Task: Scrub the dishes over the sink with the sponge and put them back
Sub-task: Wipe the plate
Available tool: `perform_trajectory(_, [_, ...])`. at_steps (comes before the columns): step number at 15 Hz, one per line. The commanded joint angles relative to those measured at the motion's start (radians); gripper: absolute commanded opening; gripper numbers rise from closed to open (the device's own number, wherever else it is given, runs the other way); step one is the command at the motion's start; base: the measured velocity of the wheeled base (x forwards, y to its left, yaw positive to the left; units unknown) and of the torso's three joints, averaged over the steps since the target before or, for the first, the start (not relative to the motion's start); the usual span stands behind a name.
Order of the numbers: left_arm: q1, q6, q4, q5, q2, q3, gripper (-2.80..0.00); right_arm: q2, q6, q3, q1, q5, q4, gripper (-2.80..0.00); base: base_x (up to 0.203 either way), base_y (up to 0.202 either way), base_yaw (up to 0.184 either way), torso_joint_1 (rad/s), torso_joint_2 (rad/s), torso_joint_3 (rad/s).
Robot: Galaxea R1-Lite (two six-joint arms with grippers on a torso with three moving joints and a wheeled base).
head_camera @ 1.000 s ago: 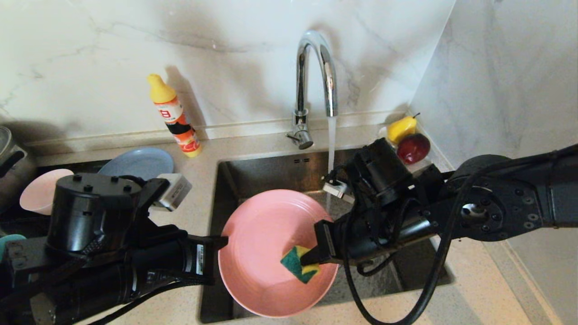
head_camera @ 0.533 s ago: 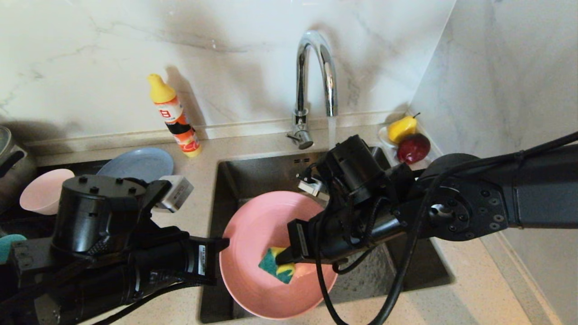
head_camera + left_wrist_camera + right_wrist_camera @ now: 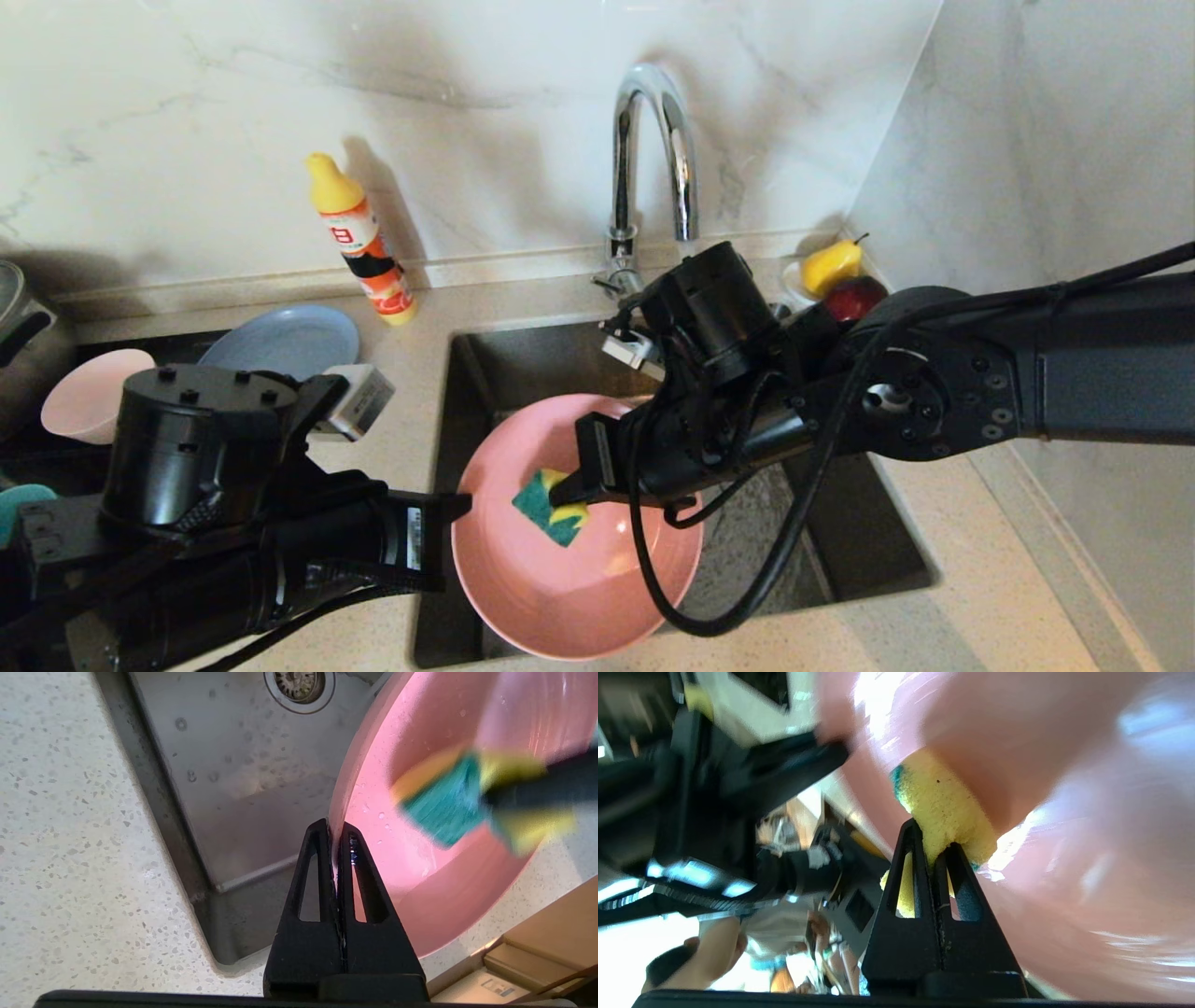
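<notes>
Over the steel sink (image 3: 485, 364) my left gripper (image 3: 462, 502) (image 3: 334, 833) holds the large salmon-pink plate (image 3: 560, 579) (image 3: 420, 868) tilted, its jaws shut on the plate's left rim. My right gripper (image 3: 565, 493) (image 3: 931, 842) is shut on the yellow and green sponge (image 3: 541, 502) (image 3: 943, 802) (image 3: 448, 805), pressing it against the plate's inner face, left of its middle. A blue-grey plate (image 3: 285, 338) and a pale pink bowl (image 3: 89, 392) rest on the counter at the left. A teal bowl's edge (image 3: 19, 499) shows at the far left.
The chrome faucet (image 3: 653, 159) stands behind the sink, just behind my right wrist. An orange and yellow soap bottle (image 3: 359, 238) stands by the wall. A yellow pear (image 3: 831, 263) and a red fruit (image 3: 851, 297) sit in the right corner. The drain strainer (image 3: 299, 686) lies below the plate.
My right gripper has slid the sponge across the plate from its lower right toward the upper left. The right arm now covers the water stream. The left gripper and plate kept still.
</notes>
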Motion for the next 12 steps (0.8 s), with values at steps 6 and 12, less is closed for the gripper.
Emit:
perform_trajectory(6, [0.003, -0.002, 0.003, 0.01, -0.032, 0.003, -2.8, -0.095, -0.01, 0.091, -0.071, 0.006, 0.058, -2.8, 0.0, 0.0, 0.0, 0.0, 0.0, 0.0])
perform_trajectory(12, [0.003, -0.002, -0.001, 0.007, -0.026, -0.005, -2.8, -0.054, -0.01, 0.192, 0.027, 0.003, 0.03, -2.8, 0.0, 0.0, 0.0, 0.0, 0.0, 0.0])
